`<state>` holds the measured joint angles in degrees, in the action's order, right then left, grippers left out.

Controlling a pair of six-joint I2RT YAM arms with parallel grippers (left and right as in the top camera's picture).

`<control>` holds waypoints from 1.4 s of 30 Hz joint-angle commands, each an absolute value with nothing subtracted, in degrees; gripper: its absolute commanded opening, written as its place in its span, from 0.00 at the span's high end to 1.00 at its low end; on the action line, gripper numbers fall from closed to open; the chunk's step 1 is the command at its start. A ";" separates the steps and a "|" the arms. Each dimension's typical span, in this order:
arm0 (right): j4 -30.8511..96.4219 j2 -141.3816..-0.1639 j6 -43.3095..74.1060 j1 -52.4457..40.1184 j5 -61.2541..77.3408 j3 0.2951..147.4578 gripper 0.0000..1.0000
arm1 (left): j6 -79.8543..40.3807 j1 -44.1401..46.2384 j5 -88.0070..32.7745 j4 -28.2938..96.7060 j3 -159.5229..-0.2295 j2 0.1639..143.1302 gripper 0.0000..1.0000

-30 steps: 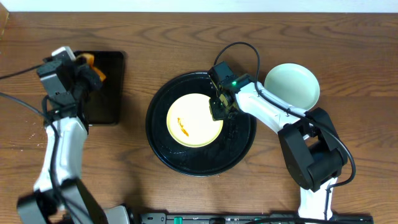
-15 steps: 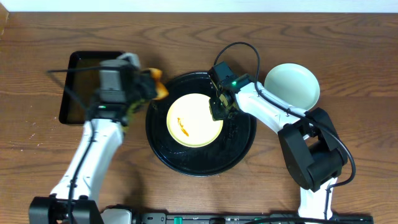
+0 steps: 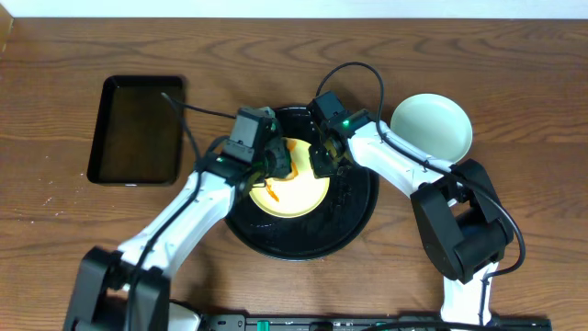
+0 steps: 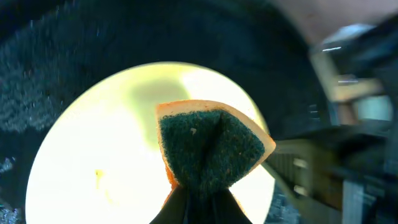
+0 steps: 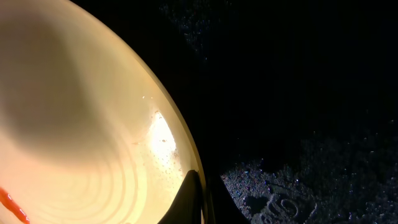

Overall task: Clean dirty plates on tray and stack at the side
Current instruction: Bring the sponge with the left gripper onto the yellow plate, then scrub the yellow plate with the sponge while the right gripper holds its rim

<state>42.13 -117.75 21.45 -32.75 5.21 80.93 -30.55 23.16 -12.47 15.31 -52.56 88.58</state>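
Black glossy tray (image 3: pixel 276 241) mid-table, with the yellow plate (image 3: pixel 303 193) lying inside it, orange smear showing. The right gripper (image 3: pixel 323 161) pinches the plate's right rim. The left gripper (image 3: pixel 276 165) is clamped on a green-faced sponge (image 4: pixel 211 146) over the plate's upper part.

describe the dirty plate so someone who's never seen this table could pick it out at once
Find the big round black tray in the middle of the wooden table; the plate lies flat inside it. It is pale yellow with an orange smear, unlike the clean mint-blue bowl that sits on bare wood to the tray's right.
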 commanded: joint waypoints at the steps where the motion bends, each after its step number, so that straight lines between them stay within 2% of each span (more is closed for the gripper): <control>1: 42.13 -118.24 21.78 -33.08 2.72 80.77 0.99 | -34.09 23.20 -11.05 16.25 -52.73 90.78 0.93; 9: 42.65 -118.24 24.21 -33.08 0.19 80.77 0.99 | -43.66 23.22 -10.63 23.49 -52.73 91.68 0.93; 15: 42.44 -118.24 29.19 -33.08 0.54 80.77 0.99 | -51.51 23.24 -6.87 23.99 -52.73 91.68 0.93; 25: 41.28 -118.24 37.60 -36.88 3.27 80.77 0.99 | -51.75 26.74 -5.52 19.55 -52.73 91.74 0.93; 30: 41.30 -118.24 37.71 -37.58 2.83 80.77 0.99 | -51.68 28.08 2.61 19.22 -52.73 91.74 0.93; 42: 41.28 -118.24 37.67 -36.36 2.79 80.77 0.99 | -48.53 28.08 5.17 19.22 -51.35 92.88 0.92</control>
